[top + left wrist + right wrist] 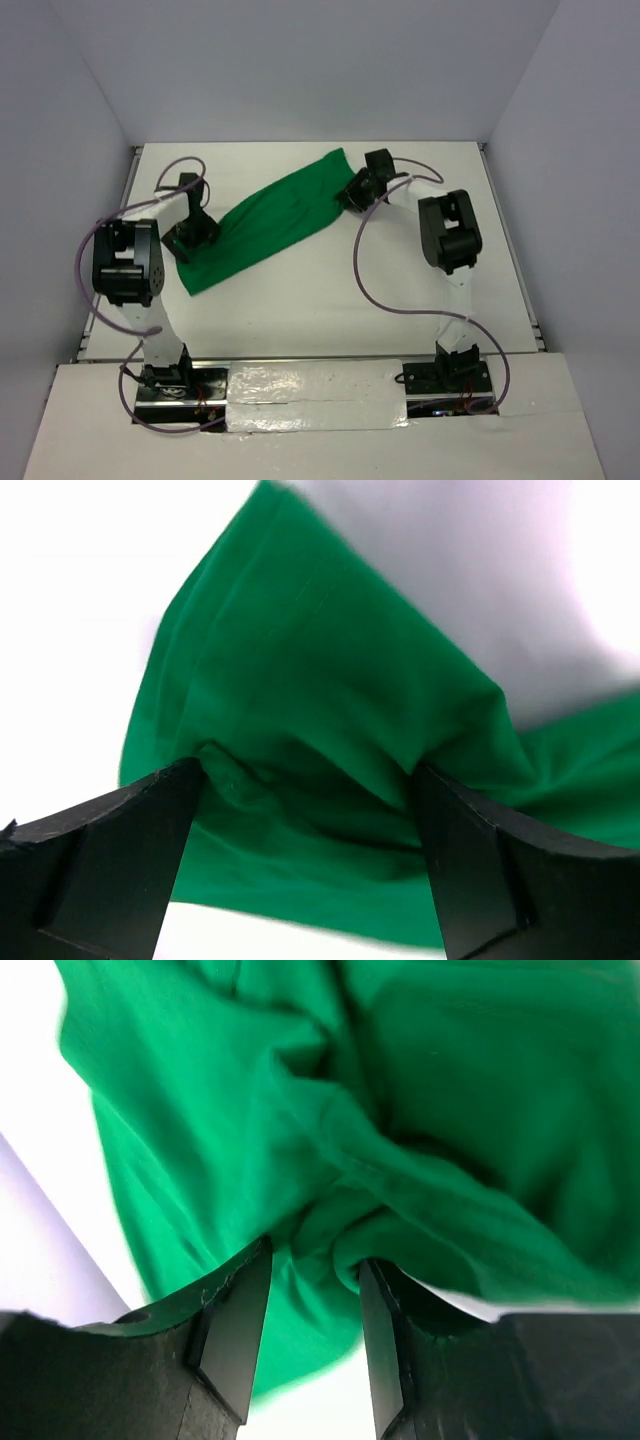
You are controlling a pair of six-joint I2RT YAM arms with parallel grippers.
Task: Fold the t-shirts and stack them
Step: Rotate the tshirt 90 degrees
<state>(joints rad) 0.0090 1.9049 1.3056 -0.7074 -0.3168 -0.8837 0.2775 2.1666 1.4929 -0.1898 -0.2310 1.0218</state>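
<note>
The bright green t-shirt (270, 220) lies bunched into a long diagonal band on the white table, running from lower left to upper right. My left gripper (190, 245) is at its lower-left end. In the left wrist view its jaws (308, 770) stand wide apart, with rumpled green cloth (300, 660) between the fingertips. My right gripper (352, 195) is at the upper-right end. In the right wrist view its jaws (315, 1250) are close together on a thick bunch of the shirt (200, 1090).
The white table (330, 300) is walled by grey panels at the back and both sides. The arm bases (165, 385) stand at the near edge, with purple cables looping beside each arm.
</note>
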